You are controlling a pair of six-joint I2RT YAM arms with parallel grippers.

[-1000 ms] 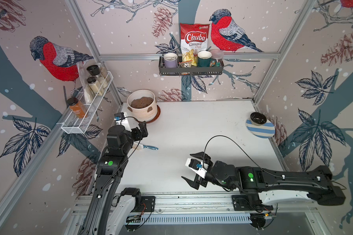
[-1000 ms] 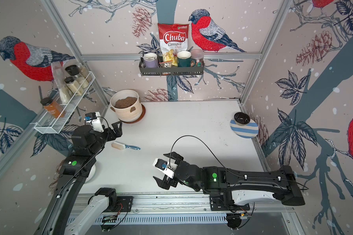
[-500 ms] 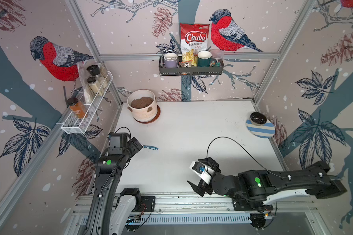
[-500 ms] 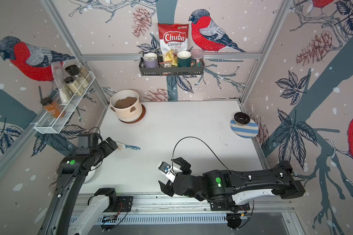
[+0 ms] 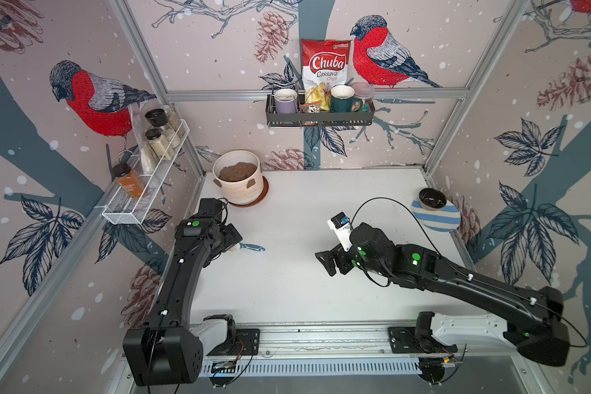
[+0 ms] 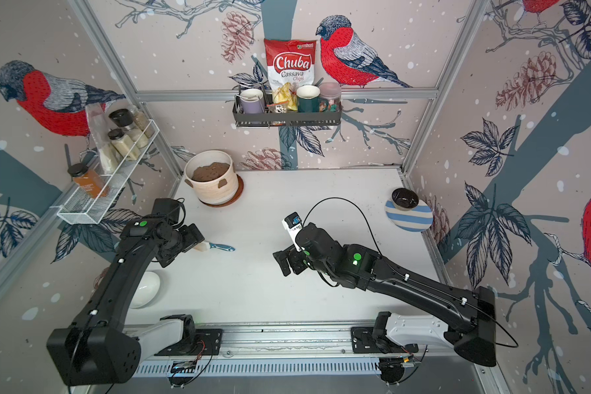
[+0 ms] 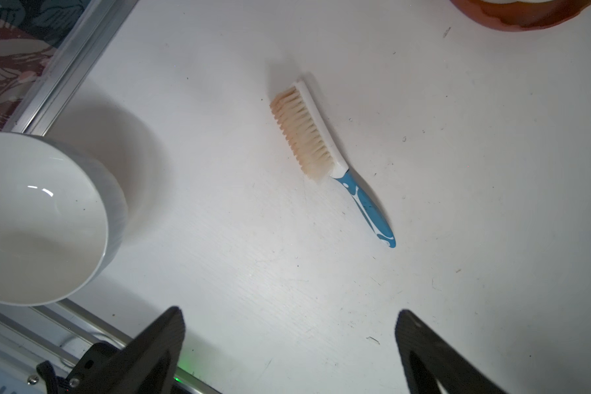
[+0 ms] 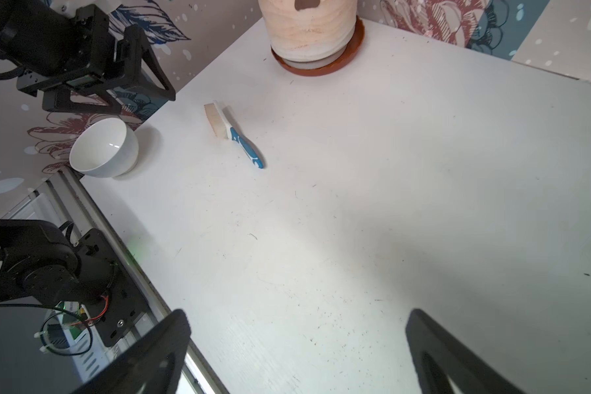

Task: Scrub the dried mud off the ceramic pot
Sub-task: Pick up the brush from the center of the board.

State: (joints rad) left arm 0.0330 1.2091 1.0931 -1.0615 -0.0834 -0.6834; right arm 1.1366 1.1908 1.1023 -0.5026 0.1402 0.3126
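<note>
Left gripper hangs over the desk, jaws spread wide, nothing between them. The left wrist view shows that plainly, and the brush lying flat on the desk beyond the jaws, tan bristles turned sideways, blue handle pointing toward the jaws. In both top views, left of centre, the gripper covers part of the brush head and the blue handle pokes out.

Right gripper hovers mid-frame above bare desk, jaws wide apart too and empty.

The ceramic pot stands at the upper left of the desk on its brown saucer, soil filling its mouth. One patch of dried mud shows on its side below the rim in both top views. The right wrist view catches that patch only at the very edge of its picture.

The white bowl peeks out beside the left arm, lower left in a top view. Both wrist views show it empty.

A black bowl on a striped plate sits at the desk's right edge, seen only from above.
</note>
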